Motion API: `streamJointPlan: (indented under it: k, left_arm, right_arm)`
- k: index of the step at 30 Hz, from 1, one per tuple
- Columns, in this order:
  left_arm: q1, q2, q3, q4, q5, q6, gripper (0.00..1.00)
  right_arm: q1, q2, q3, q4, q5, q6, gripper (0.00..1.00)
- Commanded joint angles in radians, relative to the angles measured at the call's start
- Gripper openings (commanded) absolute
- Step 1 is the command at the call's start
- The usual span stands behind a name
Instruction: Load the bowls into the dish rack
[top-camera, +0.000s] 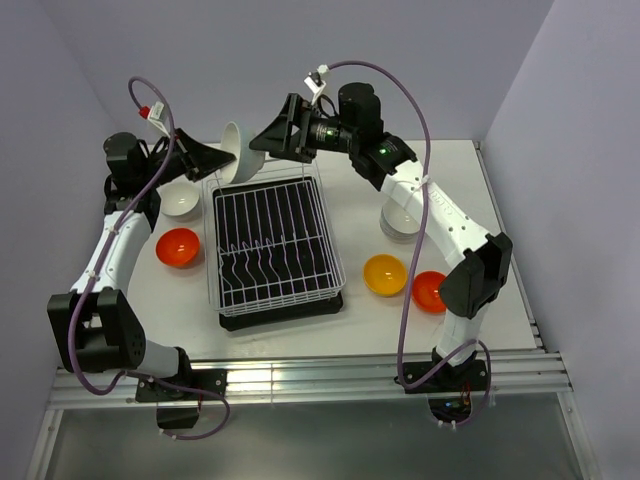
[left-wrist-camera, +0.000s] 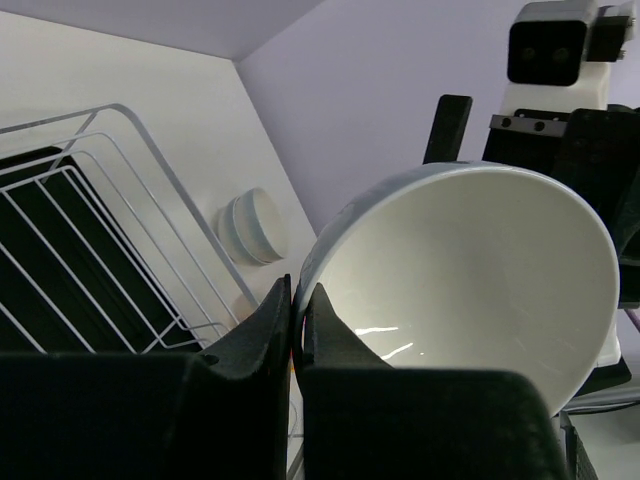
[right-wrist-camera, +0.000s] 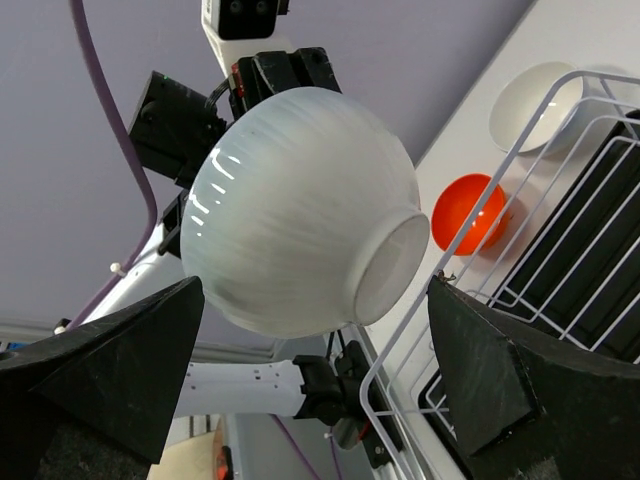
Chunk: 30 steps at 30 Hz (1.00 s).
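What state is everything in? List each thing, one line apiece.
white bowl: held tilted above the rack's far edge.
left gripper: shut on its rim.
right gripper: open, straddling it.
dish rack: empty.
yellow-orange bowl: upright on the table.
left red-orange bowl: upright on the table.

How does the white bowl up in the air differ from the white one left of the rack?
The raised white bowl hangs above the dish rack's far edge; the left-side white bowl rests on the table. The raised one is tipped on its side; the other sits upright, mouth up. The left gripper pinches the raised one's rim; nothing touches the other. Both are round, glossy and white.
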Motion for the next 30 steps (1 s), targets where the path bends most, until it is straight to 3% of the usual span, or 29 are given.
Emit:
streamJointPlan:
  k: [1, 13, 22, 30]
  left_arm:
    - [0.000, -0.007, 0.003, 0.145, 0.038, -0.080, 0.00]
    - [-0.003, -0.009, -0.025, 0.097, 0.038, -0.040, 0.00]
    - [-0.008, -0.010, -0.019, 0.041, 0.009, 0.012, 0.00]
    - [-0.017, -0.020, -0.031, 0.007, -0.011, 0.044, 0.00]
  right_arm:
    - [0.017, -0.013, 0.013, 0.053, -0.003, 0.030, 1.00]
    - [0.058, -0.022, -0.016, 0.079, -0.040, 0.037, 1.00]
    - [0.107, -0.022, 0.016, -0.017, 0.101, -0.023, 1.00]
    - [0.123, 0.005, 0.016, -0.021, 0.155, 0.023, 0.98]
